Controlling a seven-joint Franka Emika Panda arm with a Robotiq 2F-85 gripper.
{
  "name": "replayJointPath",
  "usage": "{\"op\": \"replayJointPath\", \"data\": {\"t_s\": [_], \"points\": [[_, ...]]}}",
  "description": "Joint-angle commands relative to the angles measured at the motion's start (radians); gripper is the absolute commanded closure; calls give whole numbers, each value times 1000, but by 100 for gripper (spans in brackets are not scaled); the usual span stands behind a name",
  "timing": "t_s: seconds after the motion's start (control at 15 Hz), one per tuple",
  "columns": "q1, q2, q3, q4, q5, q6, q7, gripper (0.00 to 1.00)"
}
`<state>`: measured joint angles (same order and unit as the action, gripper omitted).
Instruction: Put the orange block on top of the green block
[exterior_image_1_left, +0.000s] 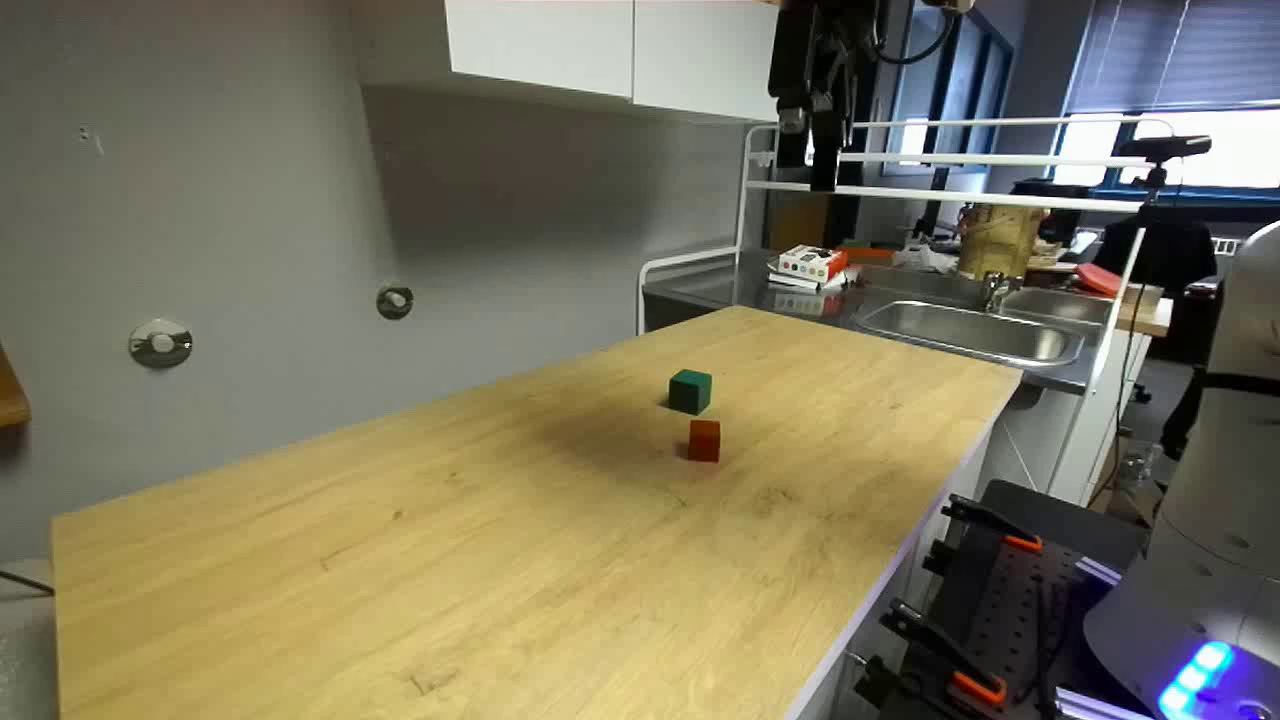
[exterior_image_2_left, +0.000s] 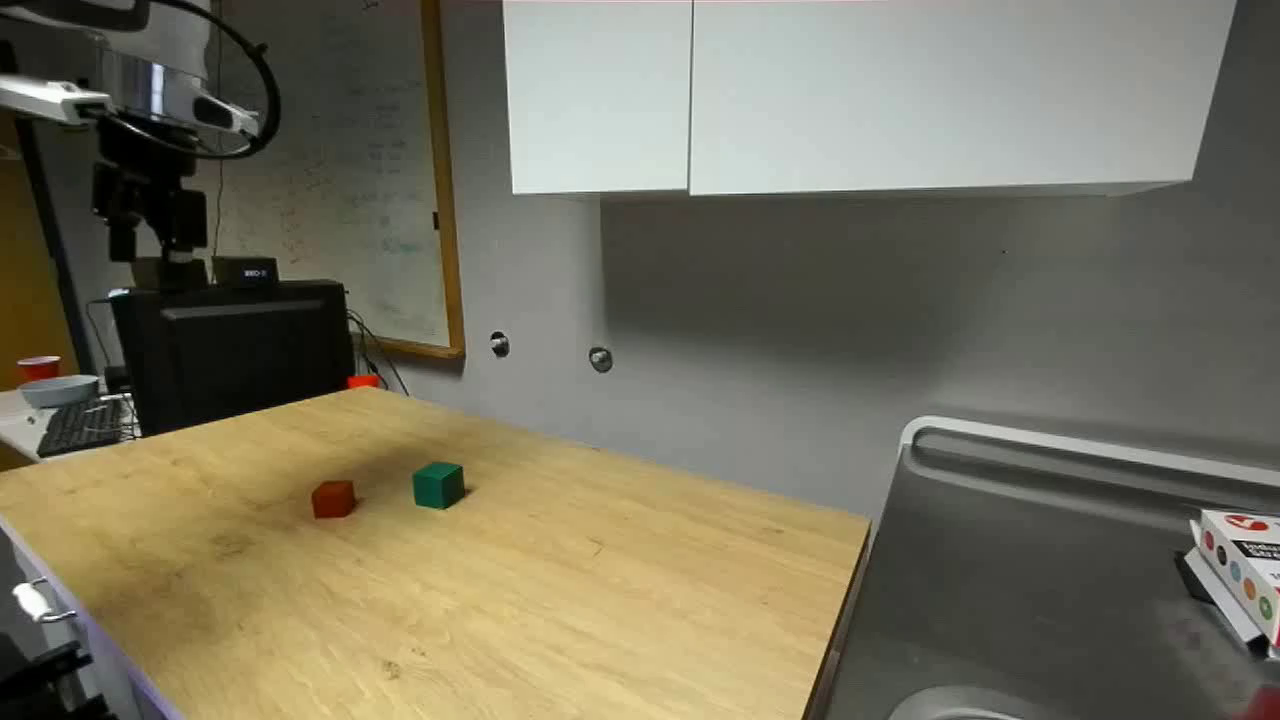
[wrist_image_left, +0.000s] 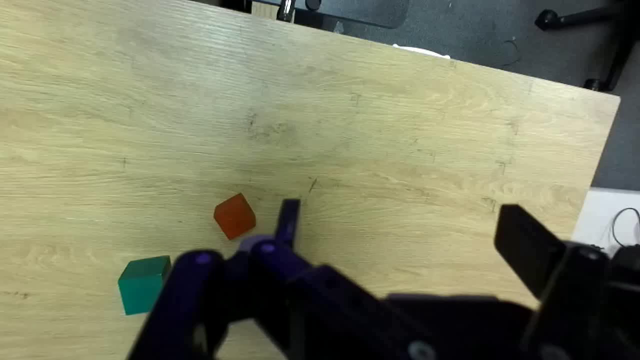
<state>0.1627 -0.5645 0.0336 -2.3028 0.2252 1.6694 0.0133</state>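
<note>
The orange block, a small red-orange cube, rests on the wooden table; it shows in both exterior views (exterior_image_1_left: 704, 441) (exterior_image_2_left: 333, 499) and in the wrist view (wrist_image_left: 235, 216). The green block, a dark green cube, rests on the table close by with a gap between them, in both exterior views (exterior_image_1_left: 690, 392) (exterior_image_2_left: 438, 485) and in the wrist view (wrist_image_left: 141, 287). My gripper (wrist_image_left: 400, 212) is open and empty, with bare table between its wide-apart fingers. It hangs high above the table in both exterior views (exterior_image_1_left: 810, 170) (exterior_image_2_left: 152, 250). In the wrist view both blocks lie left of the fingers.
The wooden table (exterior_image_1_left: 480, 560) runs along a grey wall. White cupboards (exterior_image_2_left: 900, 100) hang above it. A sink (exterior_image_1_left: 970, 332), a white rail (exterior_image_1_left: 950, 197) and a small box (exterior_image_1_left: 812, 262) stand beyond one end. A black monitor (exterior_image_2_left: 250, 350) is beyond the other.
</note>
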Motion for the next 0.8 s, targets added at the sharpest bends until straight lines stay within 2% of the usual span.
{"op": "replayJointPath", "data": {"t_s": [0.0,0.73], "points": [[-23,1,18,4,9,-3,-9,0],[-30,8,18,7,11,5,6,0]]}}
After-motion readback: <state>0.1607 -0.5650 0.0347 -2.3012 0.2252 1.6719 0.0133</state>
